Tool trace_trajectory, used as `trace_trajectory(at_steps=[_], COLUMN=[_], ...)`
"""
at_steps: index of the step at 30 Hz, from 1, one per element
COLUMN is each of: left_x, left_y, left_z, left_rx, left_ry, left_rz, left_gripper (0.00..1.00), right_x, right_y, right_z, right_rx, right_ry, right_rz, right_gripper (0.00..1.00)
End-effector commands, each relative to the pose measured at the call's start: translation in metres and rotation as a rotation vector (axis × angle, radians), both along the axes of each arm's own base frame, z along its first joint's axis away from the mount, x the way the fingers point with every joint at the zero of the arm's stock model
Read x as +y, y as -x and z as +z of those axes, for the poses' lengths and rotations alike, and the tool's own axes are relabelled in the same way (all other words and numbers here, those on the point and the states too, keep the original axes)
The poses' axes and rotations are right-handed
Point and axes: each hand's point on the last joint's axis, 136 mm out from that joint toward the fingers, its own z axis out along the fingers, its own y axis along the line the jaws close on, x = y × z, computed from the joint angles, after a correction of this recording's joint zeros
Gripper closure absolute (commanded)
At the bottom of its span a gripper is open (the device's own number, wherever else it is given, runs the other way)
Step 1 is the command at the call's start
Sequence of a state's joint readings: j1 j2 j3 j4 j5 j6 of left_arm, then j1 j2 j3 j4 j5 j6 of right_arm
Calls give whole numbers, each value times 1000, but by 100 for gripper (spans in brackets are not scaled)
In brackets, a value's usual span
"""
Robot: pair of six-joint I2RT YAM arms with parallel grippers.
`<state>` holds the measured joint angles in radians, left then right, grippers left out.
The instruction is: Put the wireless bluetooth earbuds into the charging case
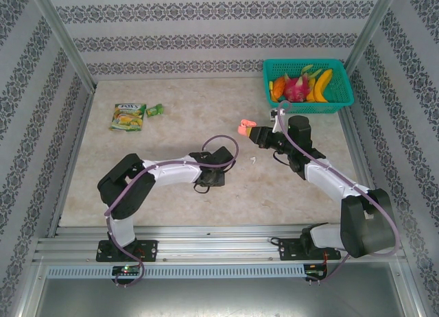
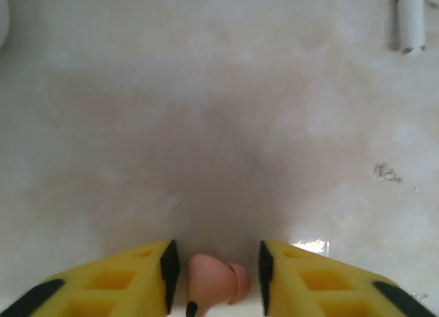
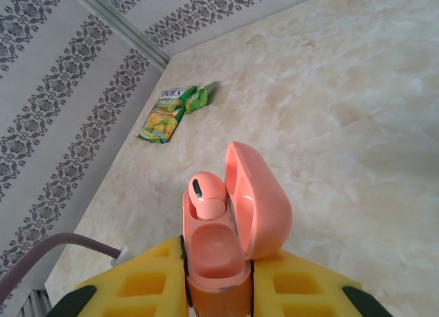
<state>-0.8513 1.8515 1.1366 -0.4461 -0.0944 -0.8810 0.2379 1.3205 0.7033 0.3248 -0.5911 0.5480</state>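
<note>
Right gripper (image 3: 218,265) clamping open pink case (image 3: 255,200); left gripper (image 2: 216,262) slightly open, straddling pink earbud (image 2: 211,281); off-centre pinch risking flick-away.

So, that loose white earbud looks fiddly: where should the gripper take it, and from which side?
Probably the stem. The white earbud lies flat on the table, and its stem is straight with parallel sides, which suits a pinch better than a rounded head. Come straight down from above, closing across the stem.

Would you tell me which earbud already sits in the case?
The pink earbud in the open case the right gripper holds; the other pink one lies between the fingers of the left gripper.
</note>
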Motion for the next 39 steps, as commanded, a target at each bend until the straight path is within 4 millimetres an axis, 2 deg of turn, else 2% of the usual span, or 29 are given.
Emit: trace_trajectory(at_steps=[1, 4, 7, 10, 13, 16, 22, 25, 28, 32, 39], left_x=[-8, -6, 2, 13, 33, 56, 78, 75, 65, 57, 45], left_y=[-11, -17, -26, -36, -45, -57, -88, -100, -102, -100, -98], left_z=[11, 31, 64, 112, 157, 185, 210, 229, 246, 256, 261], left_rx=[-57, -108, -204, -346, -479, -541, -527, -523, -497, -444, -405], left_ry=[6, 0, -26, -36, -59, -45, 239, 432, 631, 817, 960], left_rz=[15, -3, -19, -44, -39, -17, -71, -191, -324, -456, -577], left_gripper=[48, 30, 0, 0, 0, 0, 0, 2, 5, 9, 28], right_x=[1, 1, 1, 3, 7, 13, 37, 51, 63, 76, 105], right_y=[1, 1, 0, -2, -3, -5, -10, -13, -18, -26, -30], right_z=[10, 12, 16, 22, 28, 36, 51, 60, 67, 79, 95], right_rx=[-37, -38, -42, -48, -51, -53, -60, -55, -45, -33, -18], right_ry=[-14, -12, -16, -25, -40, -58, -96, -126, -155, -192, -236], right_rz=[0, 0, -1, 9, 27, 58, 164, 233, 282, 324, 395], right_gripper=[85, 85, 85, 85, 85, 85, 85, 85, 85, 85, 85])
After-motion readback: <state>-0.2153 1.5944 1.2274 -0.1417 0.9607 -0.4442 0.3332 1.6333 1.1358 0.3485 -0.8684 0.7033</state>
